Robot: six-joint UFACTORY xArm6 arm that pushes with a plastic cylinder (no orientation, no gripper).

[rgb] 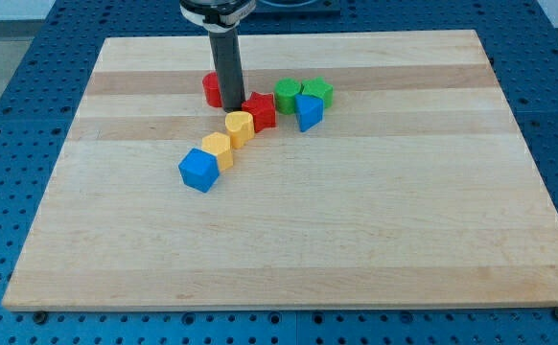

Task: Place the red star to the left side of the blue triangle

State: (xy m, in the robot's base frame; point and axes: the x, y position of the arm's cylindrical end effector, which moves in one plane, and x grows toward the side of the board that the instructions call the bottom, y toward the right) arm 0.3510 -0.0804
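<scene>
The red star [261, 110] lies on the wooden board [289, 240], a little left of the blue triangle [308, 111] with a small gap between them. My tip [232, 106] stands just left of the red star, touching or nearly touching it. A second red block [211, 89] sits behind the rod, partly hidden by it.
Two green blocks [287, 96] [318, 92] sit just above the star and the triangle. Two yellow blocks [240, 126] [218, 149] and a blue cube [198, 170] form a diagonal line running down-left from the star.
</scene>
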